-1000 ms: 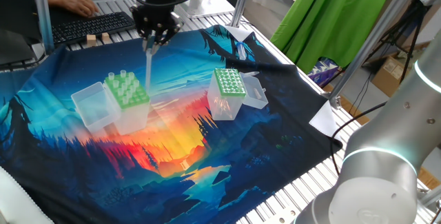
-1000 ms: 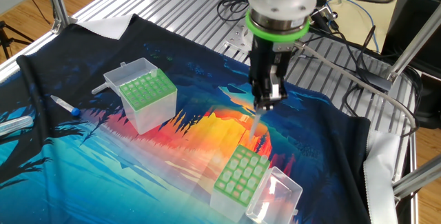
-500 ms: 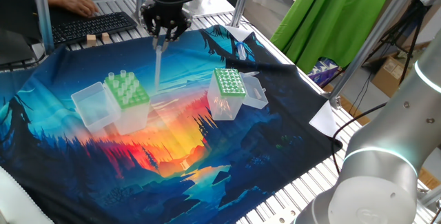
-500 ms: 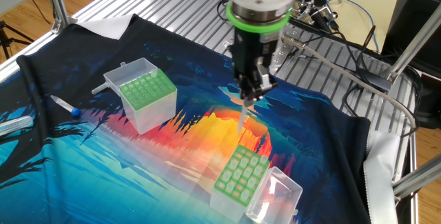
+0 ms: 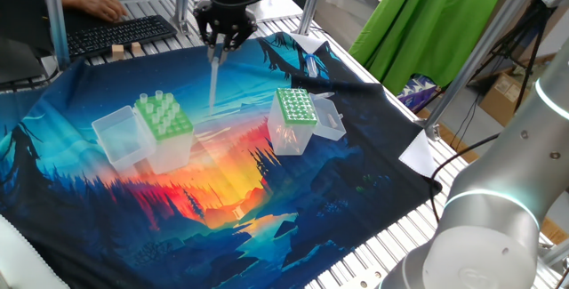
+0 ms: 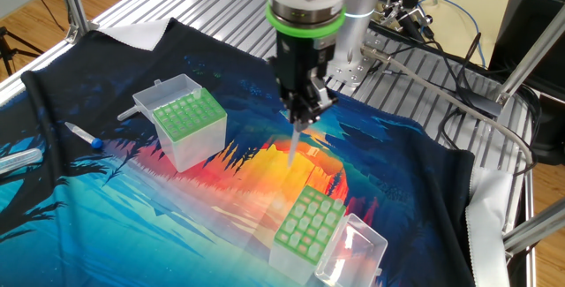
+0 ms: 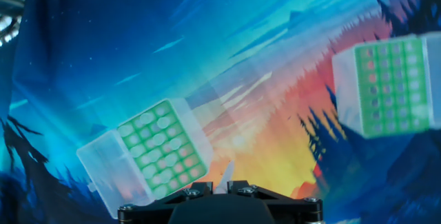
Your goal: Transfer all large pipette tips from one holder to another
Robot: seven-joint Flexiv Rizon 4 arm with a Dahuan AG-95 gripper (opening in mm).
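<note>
1. Your gripper (image 6: 299,121) has its jaws pinched on one large pipette tip (image 5: 213,80), which hangs point down.
2. It hangs above the cloth (image 5: 267,200), between the wide-holed holder (image 5: 163,116) and the fine-holed holder (image 5: 294,108).
3. Other tips (image 5: 158,102) stand in the wide-holed holder.

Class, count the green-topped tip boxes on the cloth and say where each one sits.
2. In one fixed view, the light-green wide-holed box stands left of the hanging pipette tip held by the gripper; the darker-green fine-holed box stands to its right. None appears hidden.
</note>
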